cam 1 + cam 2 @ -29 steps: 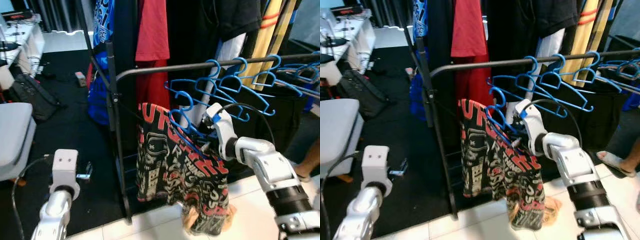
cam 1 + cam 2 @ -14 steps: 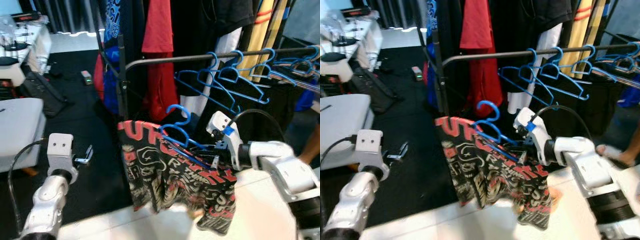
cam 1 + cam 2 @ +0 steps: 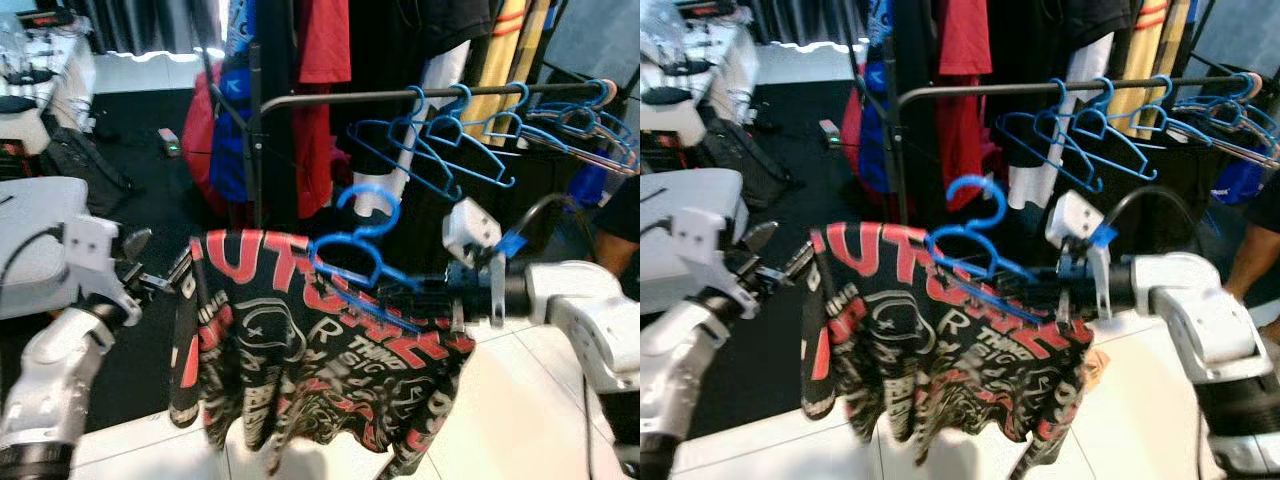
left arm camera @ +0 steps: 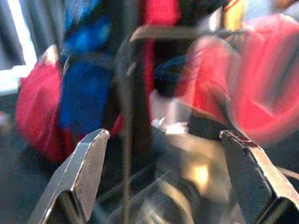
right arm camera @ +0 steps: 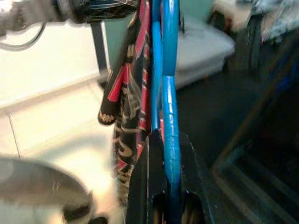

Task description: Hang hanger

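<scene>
Right gripper (image 3: 432, 297) pinching a blue hanger (image 3: 362, 268) draped with a black-and-red printed T-shirt, held in front of and below the black clothes rail (image 3: 420, 95). Left gripper (image 3: 160, 275), fingers spread wide, beside the T-shirt's edge.

Daylight is coming in from the bright floor strip far behind the left tool (image 3: 150, 282), washing that patch out. The white tiles (image 3: 520, 400) below the right tool (image 3: 1040, 285) are glaring softly, while the dark floor is sitting in shade. The left wrist view is smearing heavily with motion blur; the right wrist view is blurring beyond the blue hanger (image 5: 169, 84).
</scene>
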Robot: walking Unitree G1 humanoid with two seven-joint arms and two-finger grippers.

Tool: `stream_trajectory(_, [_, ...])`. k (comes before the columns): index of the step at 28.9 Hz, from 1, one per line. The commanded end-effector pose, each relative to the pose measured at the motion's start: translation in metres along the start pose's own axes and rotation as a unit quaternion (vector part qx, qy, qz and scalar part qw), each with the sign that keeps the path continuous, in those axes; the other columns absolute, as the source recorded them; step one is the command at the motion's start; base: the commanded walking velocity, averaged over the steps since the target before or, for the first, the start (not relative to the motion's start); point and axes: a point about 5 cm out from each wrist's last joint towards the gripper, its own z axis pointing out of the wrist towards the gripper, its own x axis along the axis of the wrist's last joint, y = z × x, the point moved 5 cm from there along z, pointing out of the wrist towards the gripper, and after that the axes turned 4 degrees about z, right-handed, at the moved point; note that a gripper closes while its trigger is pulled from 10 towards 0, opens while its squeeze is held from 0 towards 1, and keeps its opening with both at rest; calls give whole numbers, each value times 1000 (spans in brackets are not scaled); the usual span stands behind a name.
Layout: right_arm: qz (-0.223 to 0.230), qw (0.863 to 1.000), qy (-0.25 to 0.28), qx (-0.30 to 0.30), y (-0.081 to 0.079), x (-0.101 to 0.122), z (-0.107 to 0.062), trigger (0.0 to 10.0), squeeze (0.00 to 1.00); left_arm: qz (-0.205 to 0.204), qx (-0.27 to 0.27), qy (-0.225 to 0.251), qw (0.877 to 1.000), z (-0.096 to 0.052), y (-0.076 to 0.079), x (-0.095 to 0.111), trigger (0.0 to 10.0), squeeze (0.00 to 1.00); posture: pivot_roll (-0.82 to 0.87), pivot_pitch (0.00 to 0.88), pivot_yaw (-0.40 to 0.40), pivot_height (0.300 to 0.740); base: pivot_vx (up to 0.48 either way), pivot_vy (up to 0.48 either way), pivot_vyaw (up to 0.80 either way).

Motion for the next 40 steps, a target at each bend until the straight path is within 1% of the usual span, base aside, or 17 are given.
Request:
stream_trajectory(1, [-13, 999, 29, -2, 1, 12, -3, 10000, 0, -10, -15, -3, 1000, -1, 3, 0, 10000, 0, -5, 0, -28, 740, 0, 0, 0])
stream_trajectory(2, [-8, 999, 51, 13, -1, 17, 0, 10000, 0, -17, -40, 8, 999, -3, 8, 6, 10000, 0, -3, 0, -31, 740, 0, 0, 0])
stream_trajectory(5, [-2, 997, 59, 41, -9, 18, 4, 10000, 0, -18, -67, 21, 997, -4, 16, 12, 10000, 0, -1, 0, -38, 740, 0, 0, 521])
stream_trajectory(6, [3, 996, 61, 60, -13, 17, 5, 10000, 0, -22, -94, 32, 995, -6, 24, 18, 10000, 0, 1, 0, -40, 740, 0, 0, 794])
stream_trajectory(7, [3, 996, 61, 60, -13, 17, 5, 10000, 0, -22, -94, 32, 995, -6, 24, 18, 10000, 0, 1, 0, -40, 740, 0, 0, 794])
stream_trajectory(9, [15, 994, 65, 85, -15, 20, 0, 10000, 0, -30, -147, 49, 988, -12, 37, 31, 10000, 0, 3, 3, -43, 740, 0, 0, 363])
stream_trajectory(11, [15, 994, 65, 85, -15, 20, 0, 10000, 0, -30, -147, 49, 988, -12, 37, 31, 10000, 0, 3, 3, -43, 740, 0, 0, 0])
stream_trajectory(15, [18, 993, 57, 106, -17, 22, -8, 10000, 0, -40, -181, 55, 981, -17, 42, 38, 10000, 0, 1, 5, -43, 740, 0, 0, 0])
stream_trajectory(18, [16, 993, 52, 109, -17, 22, -9, 10000, 0, -47, -189, 56, 979, -19, 42, 40, 10000, 0, 0, 6, -44, 740, 0, 0, 0])
stream_trajectory(19, [13, 993, 45, 107, -15, 20, -10, 10000, 0, -52, -201, 54, 977, -22, 43, 41, 4667, 0, 0, 4, -44, 740, 0, 0, 0])
stream_trajectory(20, [10, 994, 41, 104, -14, 19, -12, 10000, 0, -61, -215, 54, 973, -28, 44, 43, 0, 0, 1, 4, -42, 740, 0, 0, 0])
stream_trajectory(24, [7, 994, 38, 101, -12, 20, -14, 10000, 0, -73, -240, 50, 967, -36, 47, 45, 0, 0, 1, 4, -41, 740, 0, 0, 0])
stream_trajectory(26, [7, 994, 38, 101, -12, 20, -14, 10000, 0, -73, -240, 50, 967, -36, 47, 45, 0, 0, 1, 4, -41, 740, 0, 0, 0])
stream_trajectory(28, [4, 994, 43, 104, -13, 23, -13, 10000, 0, -76, -262, 26, 962, -43, 53, 38, 0, 0, 4, 0, -39, 740, 0, 0, 0])
stream_trajectory(32, [0, 993, 46, 105, -13, 26, -13, 10000, 0, -78, -277, 8, 958, -48, 57, 31, 0, 0, 4, 0, -39, 740, 0, 0, 0])
stream_trajectory(39, [-3, 995, 41, 96, -9, 26, -17, 10000, 0, -75, -272, -2, 960, -51, 54, 29, 0, 0, 4, 0, -40, 740, 0, 0, 0])
stream_trajectory(40, [-3, 996, 34, 83, -4, 24, -23, 10000, 0, -65, -255, -4, 965, -51, 46, 30, 0, 0, 9, 0, -42, 740, 0, 0, 0])
